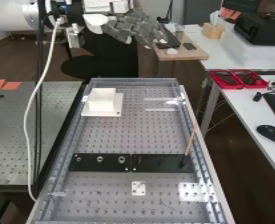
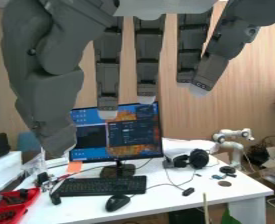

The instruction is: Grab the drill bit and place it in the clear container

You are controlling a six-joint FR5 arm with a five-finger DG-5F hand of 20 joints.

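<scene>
At the top of the high view, the hand (image 1: 130, 27) is raised beyond the bench's far end, fingers extended and apart, holding nothing. The same hand (image 2: 147, 60) hangs with straight fingers in the wrist view, its thumb well apart. A thin orange-brown rod (image 1: 190, 141) leans upward from the right black plate; whether it is the drill bit, I cannot tell. Faint see-through edges (image 1: 161, 109) on the bench's far right part may belong to the clear container. The hand is well away from both.
A white block (image 1: 102, 100) on a white base stands at the bench's far left. Black plates (image 1: 100, 161) cross the middle, the left one bearing small round pieces. Side rails edge the bench (image 1: 121, 135). Red trays (image 1: 237, 79) and a mouse (image 1: 272, 133) rest on the right-hand table.
</scene>
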